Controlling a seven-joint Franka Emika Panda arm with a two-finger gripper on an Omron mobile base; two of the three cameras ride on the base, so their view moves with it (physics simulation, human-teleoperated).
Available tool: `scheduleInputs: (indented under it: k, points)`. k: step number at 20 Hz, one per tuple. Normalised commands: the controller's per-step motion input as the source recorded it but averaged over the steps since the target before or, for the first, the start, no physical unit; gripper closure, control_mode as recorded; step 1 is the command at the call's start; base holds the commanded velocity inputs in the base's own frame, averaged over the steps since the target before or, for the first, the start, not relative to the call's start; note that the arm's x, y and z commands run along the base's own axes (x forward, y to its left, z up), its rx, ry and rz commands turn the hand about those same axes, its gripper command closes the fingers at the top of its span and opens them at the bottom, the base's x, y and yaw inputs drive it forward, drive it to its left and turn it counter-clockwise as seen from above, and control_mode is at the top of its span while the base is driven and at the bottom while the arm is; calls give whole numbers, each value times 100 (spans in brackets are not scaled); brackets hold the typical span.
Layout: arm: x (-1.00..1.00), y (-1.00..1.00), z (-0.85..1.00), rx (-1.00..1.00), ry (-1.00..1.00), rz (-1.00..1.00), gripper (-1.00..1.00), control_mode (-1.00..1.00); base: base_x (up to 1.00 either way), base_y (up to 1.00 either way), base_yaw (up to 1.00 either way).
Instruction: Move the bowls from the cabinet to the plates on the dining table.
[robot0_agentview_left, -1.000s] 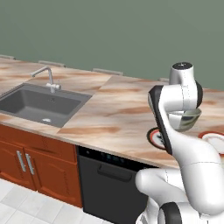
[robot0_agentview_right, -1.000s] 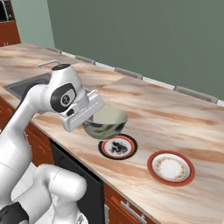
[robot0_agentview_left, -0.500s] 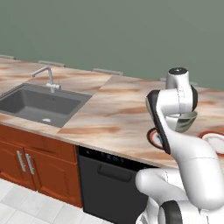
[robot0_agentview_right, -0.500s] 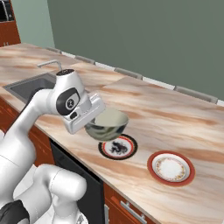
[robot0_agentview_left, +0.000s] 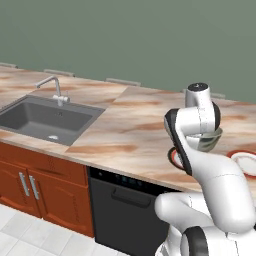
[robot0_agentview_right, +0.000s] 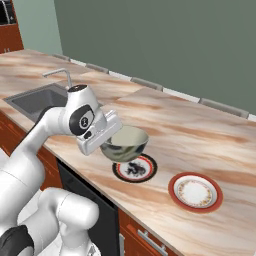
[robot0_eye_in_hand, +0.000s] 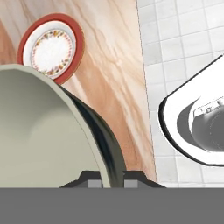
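Note:
My gripper is shut on the rim of a dark-patterned green bowl with a cream inside. The bowl hangs just above the black-rimmed plate on the marble dining table. To its right lies the red-rimmed plate, with nothing on it. In the hand view the bowl fills the lower left, its rim running between the fingertips of my gripper, and the red-rimmed plate lies beyond it. The left base view shows the bowl beside the arm and the red-rimmed plate. Wooden cabinets are in view.
A dark sink with a grey faucet is set into the counter at the left. A black dishwasher and wooden doors stand below the front edge. White floor tiles lie past the table's edge.
The arm has carried the bowl a little to the right and lower, closer over the black-rimmed plate. The grip on the bowl's rim is unchanged.

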Motion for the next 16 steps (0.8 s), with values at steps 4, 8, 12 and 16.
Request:
scheduleInputs:
  k: [4, 8, 12, 16]
  points:
    - [23, 0, -16, -1, 0, 0, 100, -100, 0, 0, 0]
    - [22, 0, -18, 0, 0, 0, 100, -100, 0, 0, 0]
    - [14, -1, -16, 0, 0, 0, 100, -100, 0, 0, 0]
    - [13, -1, -16, -1, 0, 0, 100, -100, 0, 0, 0]
